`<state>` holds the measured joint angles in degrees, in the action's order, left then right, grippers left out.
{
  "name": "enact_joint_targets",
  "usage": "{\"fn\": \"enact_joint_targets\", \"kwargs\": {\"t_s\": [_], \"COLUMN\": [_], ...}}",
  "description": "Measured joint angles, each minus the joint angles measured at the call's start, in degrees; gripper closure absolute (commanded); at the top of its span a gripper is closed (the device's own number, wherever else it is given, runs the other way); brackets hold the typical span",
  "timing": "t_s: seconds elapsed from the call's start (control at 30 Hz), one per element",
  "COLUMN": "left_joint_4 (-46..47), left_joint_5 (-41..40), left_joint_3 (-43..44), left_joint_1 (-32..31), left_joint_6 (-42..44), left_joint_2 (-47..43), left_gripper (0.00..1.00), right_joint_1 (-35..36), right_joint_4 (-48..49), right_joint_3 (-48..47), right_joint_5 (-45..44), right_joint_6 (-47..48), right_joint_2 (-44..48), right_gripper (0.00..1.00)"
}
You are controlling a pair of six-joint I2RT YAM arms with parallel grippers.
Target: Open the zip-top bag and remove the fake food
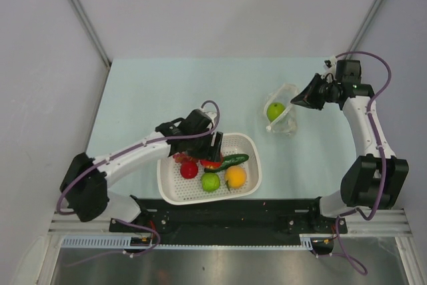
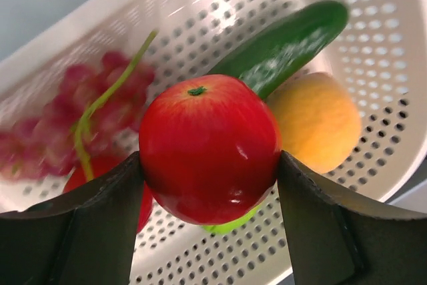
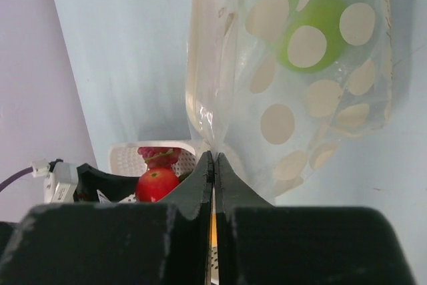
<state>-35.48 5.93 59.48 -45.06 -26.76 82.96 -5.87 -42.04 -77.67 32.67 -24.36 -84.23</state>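
- Surface (image 1: 147, 91), pale blue-green, carries everything, and both arms reach over it from the near edge.
- White perforated basket (image 1: 257, 165) sits close to the near edge, a little left of centre, under the left arm.
- Zip-top bag (image 1: 285, 119), clear film printed with pale dots, is to the right of the basket and apart from it. One thin edge of the film runs into the right gripper (image 1: 294, 101). Whether the bag's bottom rests on the surface cannot be told.
- Right gripper's jaws are pressed together, pinching that edge of the bag.
- Left gripper (image 1: 215, 146) hangs over the middle of the basket, its fingers (image 2: 100, 218) clamped against both sides of a red vegetable (image 2: 208, 148).
- Cucumber (image 1: 233, 160), dark green, lies slantwise in the far right part of the basket.
- Grapes (image 2: 87, 111), a reddish bunch with a green stem, lie at the basket's left side, blurred in the left wrist view.
- Orange fruit (image 1: 235, 176) lies in the basket just beside the cucumber, on its near side.
- Lime-green fruit (image 1: 211, 181) lies just left of the orange fruit, and a red round fruit (image 1: 189, 169) lies further left.
- Green fruit (image 1: 275, 111) sits inside the bag, seen through the film.
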Motion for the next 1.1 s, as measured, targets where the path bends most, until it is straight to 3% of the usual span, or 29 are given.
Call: {"fn": "enact_joint_targets", "kwargs": {"t_s": [0.03,0.1,0.13,0.17,0.2,0.23,0.5,0.73,0.83,0.93,1.0,1.1], "left_joint_4": [0.22,-0.33,-1.05,-1.75,-2.6,-3.37,-2.21,6.84,8.04,8.07,7.67,6.54], "left_joint_5": [-0.5,-2.08,-2.89,-3.28,-3.63,-3.96,-3.15,2.73,3.41,3.3,2.99,1.7], "left_joint_3": [-1.62,-5.25,-6.91,-8.24,-9.09,-9.55,-8.52,2.1,6.88,5.31,3.39,0.57], "left_joint_1": [0.0,0.0,0.07,0.09,0.09,0.09,0.11,0.09,0.07,0.07,0.02,-0.09], "left_joint_6": [-0.42,-1.33,-1.7,-1.92,-2.19,-2.32,-1.92,-3.3,-3.3,-3.34,-3.34,-3.39], "left_joint_2": [-1.95,-6.86,-9.27,-11.15,-12.46,-13.18,-14.95,-8.9,-3.98,-3.98,-4.83,-6.49], "left_gripper": [0.79,0.68,0.55,0.5,0.36,0.33,0.32,0.31,0.37,0.41,0.37,0.22], "right_joint_1": [0.09,0.35,0.55,0.74,1.01,1.33,3.1,3.56,3.56,3.56,3.56,3.58], "right_joint_4": [-0.04,-0.07,-0.04,-0.07,-0.04,-0.07,-0.04,-0.15,-0.61,-1.2,-1.79,-2.78], "right_joint_3": [0.0,0.0,0.0,0.0,-0.02,-0.02,0.0,0.0,0.0,-0.02,-0.02,-0.02], "right_joint_5": [0.04,0.13,0.15,0.15,0.15,0.17,0.37,0.37,0.39,0.33,0.31,0.11], "right_joint_6": [0.02,0.04,0.04,0.07,0.07,0.07,-0.07,-0.74,-0.9,-0.87,-0.85,-0.76], "right_joint_2": [0.0,0.0,0.0,0.0,-0.02,-0.02,-0.11,0.02,0.61,1.64,2.36,3.3], "right_gripper": [1.0,1.0,1.0,1.0,1.0,1.0,1.0,1.0,1.0,1.0,1.0,1.0]}}
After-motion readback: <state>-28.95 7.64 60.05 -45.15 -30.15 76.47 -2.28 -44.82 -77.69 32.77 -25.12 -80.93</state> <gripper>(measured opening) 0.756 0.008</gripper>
